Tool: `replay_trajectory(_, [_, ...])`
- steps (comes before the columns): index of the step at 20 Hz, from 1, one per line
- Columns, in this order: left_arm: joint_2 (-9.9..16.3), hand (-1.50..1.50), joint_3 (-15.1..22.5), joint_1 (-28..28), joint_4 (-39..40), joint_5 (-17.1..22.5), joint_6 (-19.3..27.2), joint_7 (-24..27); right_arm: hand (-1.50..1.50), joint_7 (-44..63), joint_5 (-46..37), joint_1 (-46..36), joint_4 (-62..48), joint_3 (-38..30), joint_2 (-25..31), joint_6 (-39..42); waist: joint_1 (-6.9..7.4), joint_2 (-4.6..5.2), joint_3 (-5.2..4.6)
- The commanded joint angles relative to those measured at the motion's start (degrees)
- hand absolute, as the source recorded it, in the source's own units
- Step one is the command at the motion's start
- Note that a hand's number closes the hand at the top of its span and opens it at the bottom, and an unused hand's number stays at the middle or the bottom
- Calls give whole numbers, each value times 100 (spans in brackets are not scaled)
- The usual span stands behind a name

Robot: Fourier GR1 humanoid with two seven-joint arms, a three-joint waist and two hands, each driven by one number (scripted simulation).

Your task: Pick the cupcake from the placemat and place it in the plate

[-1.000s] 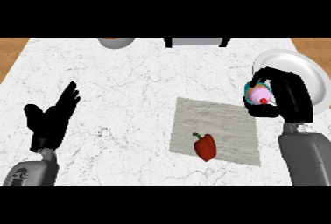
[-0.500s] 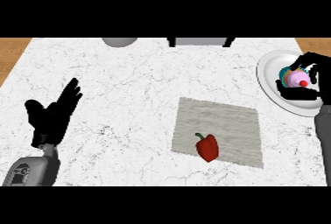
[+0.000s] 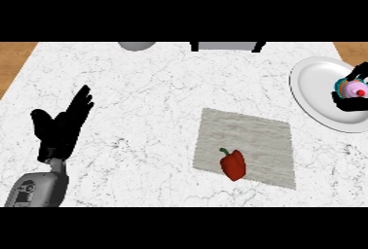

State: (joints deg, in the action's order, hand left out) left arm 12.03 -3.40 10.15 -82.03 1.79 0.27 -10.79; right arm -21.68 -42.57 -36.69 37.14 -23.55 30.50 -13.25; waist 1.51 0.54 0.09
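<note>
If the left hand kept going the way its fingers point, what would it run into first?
Nothing nearby, as far as I can tell. The left hand points up and slightly right over bare counter; the grey round thing at the far edge seems closest to that line.

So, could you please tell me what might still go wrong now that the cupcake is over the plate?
The right robot hand is curled round the pink-frosted cupcake over the round white plate; releasing unevenly might tip it. Both sit at the view's right edge, so the release is only partly visible. The red bell pepper on the grey placemat looks clear of trouble.
</note>
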Motion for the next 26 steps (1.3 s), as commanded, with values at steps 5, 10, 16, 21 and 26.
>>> replay_trajectory(5, [-34, 0, -34, 248, 316, -63, 1, 196, -150, -335, 91, -528, -1820, -188, 714, 1064, 93, 84, 12])
replay_trajectory(10, [85, 0, -101, 35, 16, 78, -163, -3, -150, -1556, 190, -431, -2168, -286, 601, 755, 109, 56, 18])
replay_trajectory(16, [-216, 0, 108, -95, 144, -167, 80, 268, -150, -2692, 943, -887, -1909, -875, 835, 1358, 40, 28, 16])
replay_trajectory(21, [-133, 0, 6, -99, 10, -192, 142, 190, -150, -2795, 1556, -994, -2107, -1256, 881, 2436, -52, -25, 1])
replay_trajectory(26, [-109, 0, -25, -188, 96, -27, -88, 210, -150, -1775, 1905, -1190, -2658, -1490, 1289, 3773, -53, -28, -3])
